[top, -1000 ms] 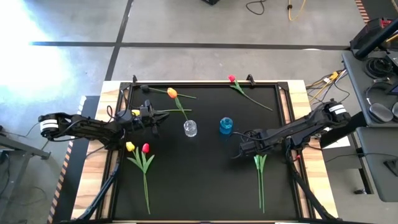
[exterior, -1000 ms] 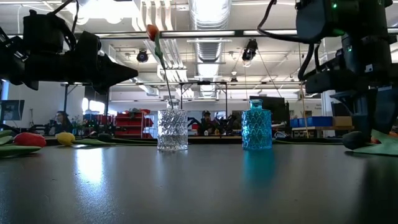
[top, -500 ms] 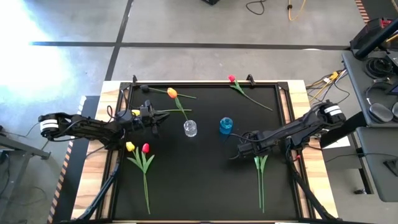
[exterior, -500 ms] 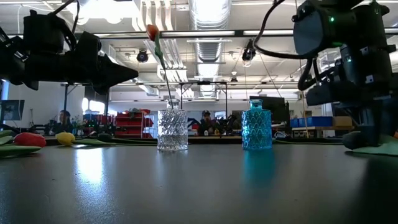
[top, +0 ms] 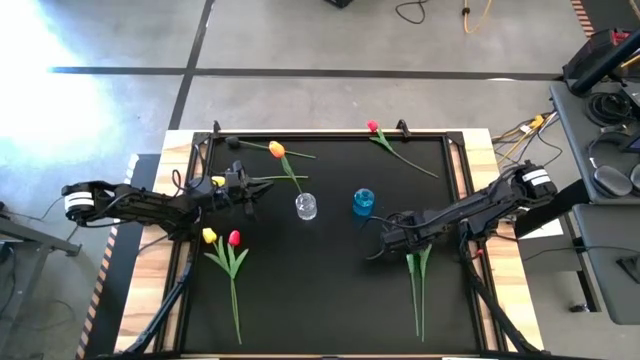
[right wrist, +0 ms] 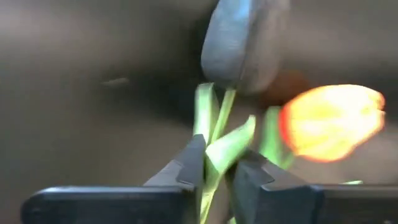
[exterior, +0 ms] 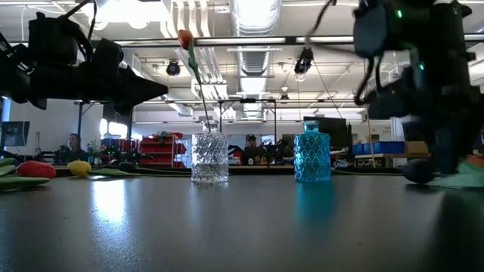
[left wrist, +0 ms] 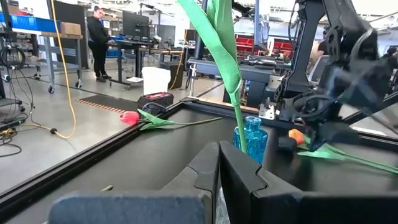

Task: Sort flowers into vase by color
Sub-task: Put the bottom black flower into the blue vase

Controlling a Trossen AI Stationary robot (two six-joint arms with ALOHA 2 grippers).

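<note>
Near the blue vase [top: 363, 202], the green stem [right wrist: 214, 149] of a dark tulip lying on the table [top: 330, 290] is pinched by the narrow right gripper [top: 386, 240]. It should be lifted slowly so nothing slips. The left gripper [top: 252, 190] is empty.

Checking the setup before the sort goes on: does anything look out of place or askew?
Only the orange tulip in the clear vase: it leans far over the rim, its head well off toward the table's back edge. The blue vase stands upright.

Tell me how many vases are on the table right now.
2. A clear glass vase stands near the mat's middle, an orange tulip leaning out of it. A blue vase stands beside it, toward the right arm. None looks hidden.
</note>
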